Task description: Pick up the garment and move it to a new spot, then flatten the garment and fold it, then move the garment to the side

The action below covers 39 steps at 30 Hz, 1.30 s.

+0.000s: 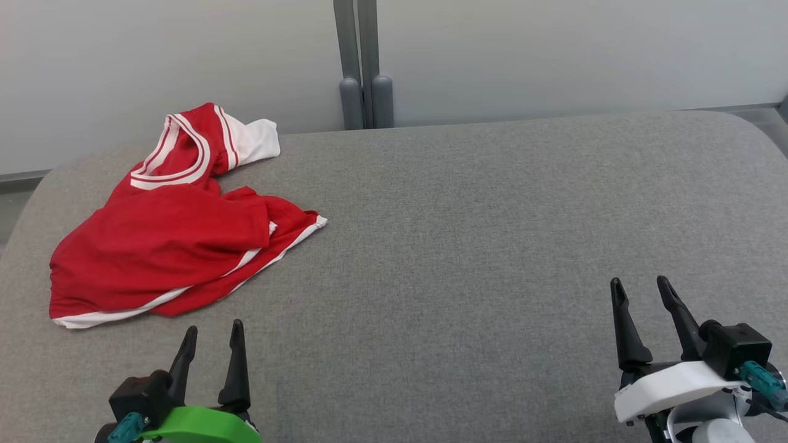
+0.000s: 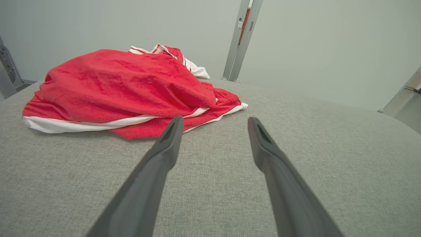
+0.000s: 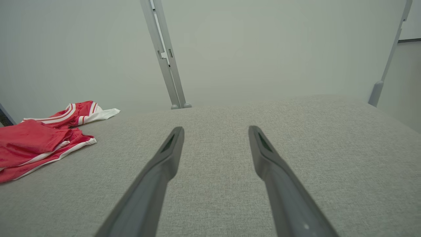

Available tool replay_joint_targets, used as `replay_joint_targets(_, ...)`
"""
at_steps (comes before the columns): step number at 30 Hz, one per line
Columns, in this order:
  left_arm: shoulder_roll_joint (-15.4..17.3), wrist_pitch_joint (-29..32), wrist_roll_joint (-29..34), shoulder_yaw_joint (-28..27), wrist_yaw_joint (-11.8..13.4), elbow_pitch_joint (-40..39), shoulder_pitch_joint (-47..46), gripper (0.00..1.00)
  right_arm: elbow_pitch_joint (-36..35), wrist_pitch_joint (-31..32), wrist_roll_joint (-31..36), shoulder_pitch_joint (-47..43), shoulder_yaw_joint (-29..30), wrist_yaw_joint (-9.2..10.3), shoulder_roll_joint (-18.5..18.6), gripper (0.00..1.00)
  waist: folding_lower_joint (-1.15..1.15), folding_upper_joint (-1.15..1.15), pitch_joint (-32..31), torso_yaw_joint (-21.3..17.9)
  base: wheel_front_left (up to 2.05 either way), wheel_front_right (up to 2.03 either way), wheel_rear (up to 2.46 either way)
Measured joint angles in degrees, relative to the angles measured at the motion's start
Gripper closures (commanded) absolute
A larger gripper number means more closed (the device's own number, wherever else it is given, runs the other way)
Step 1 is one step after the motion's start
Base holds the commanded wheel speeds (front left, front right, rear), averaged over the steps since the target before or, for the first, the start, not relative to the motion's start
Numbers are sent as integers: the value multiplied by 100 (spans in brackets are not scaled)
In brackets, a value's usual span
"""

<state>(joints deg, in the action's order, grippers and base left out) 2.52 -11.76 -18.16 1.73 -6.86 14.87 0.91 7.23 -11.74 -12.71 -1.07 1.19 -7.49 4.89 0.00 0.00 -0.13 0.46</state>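
The garment (image 1: 166,246) is a red shirt with white trim, lying crumpled at the far left of the grey padded table (image 1: 468,246). My left gripper (image 1: 213,327) stands open just in front of the shirt's near hem, nothing between its fingers. In the left wrist view the garment (image 2: 125,89) bulges just beyond the open left gripper (image 2: 215,121). My right gripper (image 1: 640,284) is open over bare fabric at the lower right, far from the shirt. The right wrist view shows the garment (image 3: 39,141) at the left edge, well clear of the open right gripper (image 3: 216,131).
A grey upright post (image 1: 364,67) stands against the pale wall behind the table's far edge. The table's corners are rounded, with another post (image 3: 383,75) off its far right corner. Bare table surface stretches across the middle and right.
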Motion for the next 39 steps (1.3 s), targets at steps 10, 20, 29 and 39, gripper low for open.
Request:
replay_joint_targets(10,4,-114,232,53,-30,211,20,0,21,-105,337,-81,100,0,-7,0,0,0,1,-12,0,0,0)
replay_joint_targets(20,9,-226,534,29,-43,218,29,0,22,-222,723,-127,209,0,11,0,0,0,-9,5,0,0,0)
replay_joint_targets(29,13,-303,822,55,-46,221,52,0,-1,-310,1015,-133,211,0,9,0,0,0,-7,-15,0,0,0)
replay_joint_targets(39,14,-337,742,54,-52,277,53,0,20,-331,894,-144,263,0,-1,0,0,0,1,-36,0,0,0)
